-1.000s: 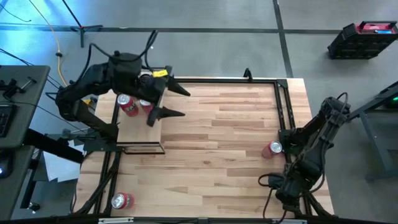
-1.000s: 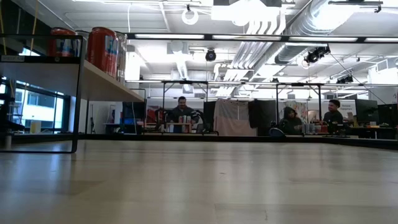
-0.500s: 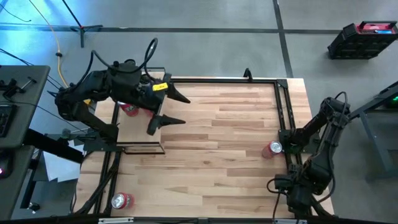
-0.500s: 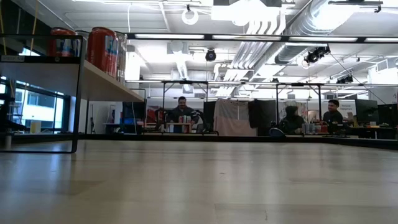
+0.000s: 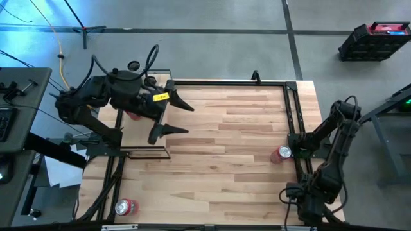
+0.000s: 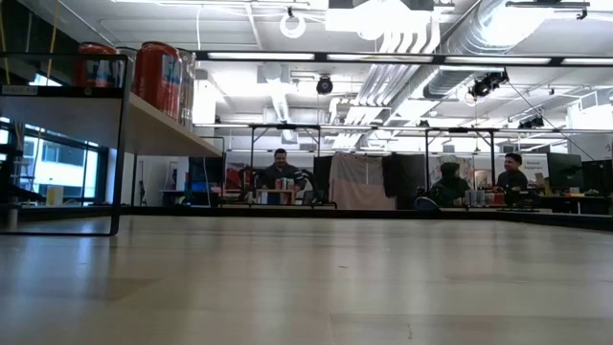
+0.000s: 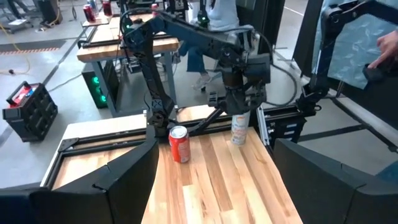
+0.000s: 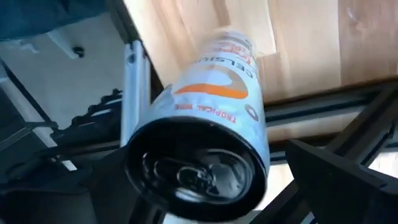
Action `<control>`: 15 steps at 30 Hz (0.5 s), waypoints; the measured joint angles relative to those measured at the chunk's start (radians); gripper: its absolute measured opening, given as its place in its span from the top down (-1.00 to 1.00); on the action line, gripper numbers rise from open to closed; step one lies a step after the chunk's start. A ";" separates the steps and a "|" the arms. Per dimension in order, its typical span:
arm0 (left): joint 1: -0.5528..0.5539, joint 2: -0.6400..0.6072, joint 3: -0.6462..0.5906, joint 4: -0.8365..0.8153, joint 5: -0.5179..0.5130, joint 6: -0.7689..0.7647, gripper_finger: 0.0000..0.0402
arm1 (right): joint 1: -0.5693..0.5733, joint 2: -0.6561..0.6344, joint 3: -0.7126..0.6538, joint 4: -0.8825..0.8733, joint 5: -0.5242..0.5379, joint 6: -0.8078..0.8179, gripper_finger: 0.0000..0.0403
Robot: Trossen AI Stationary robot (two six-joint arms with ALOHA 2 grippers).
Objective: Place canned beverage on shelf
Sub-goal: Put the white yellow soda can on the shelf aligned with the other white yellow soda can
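A: Start close. What does the right arm have?

B: The right gripper (image 8: pixel 205 186) has its fingers open over a white and orange can (image 8: pixel 208 130), seen top-first from the wrist. From above, that arm sits folded at the bench's right edge (image 5: pixel 321 186), so the can is low at the near right corner, well apart from the shelf.

A: And the shelf?

B: The shelf (image 5: pixel 142 131) is at the far left, a pale board in a thin black frame. In the low view, red cans (image 6: pixel 158 77) stand on top of it.

A: What is the left arm doing?

B: The left gripper (image 5: pixel 174 117) hangs at the shelf's right side, fingers spread wide apart and holding nothing. It covers most of the cans there; only a bit of red shows under the arm.

A: Other cans?

B: A red can (image 5: pixel 283 153) stands just beside the right arm's frame rail, and another red can (image 5: pixel 124 206) stands at the near left corner.

A: What could go wrong?

B: My guess is three things. The can may tilt in the grip once held, so it could slip or land askew on the board. The carry crosses the whole bench, and the nearby red can could be clipped as the arm unfolds. And if the left arm is not out of the way, the two arms could meet at the shelf, or the cans already there could be knocked off.

A: Beyond the bench?

B: People sit at desks in the room behind.
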 joint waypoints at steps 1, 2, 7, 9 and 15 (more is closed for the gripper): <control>-0.002 -0.001 0.000 0.001 -0.002 0.000 -0.54 | 0.000 0.000 -0.007 0.003 -0.001 0.005 -0.82; -0.004 -0.002 0.000 0.001 -0.008 0.000 -0.54 | 0.000 0.000 -0.009 0.004 -0.001 0.006 -0.82; -0.004 -0.008 0.000 -0.012 -0.018 0.000 -0.54 | -0.011 0.000 -0.029 0.008 0.008 0.014 -0.76; -0.004 -0.015 0.000 -0.030 -0.018 -0.005 -0.54 | -0.018 0.000 -0.034 0.007 0.016 0.013 -0.69; -0.004 -0.036 0.000 -0.070 -0.047 -0.018 -0.54 | -0.029 -0.001 -0.037 0.002 0.017 0.006 -0.34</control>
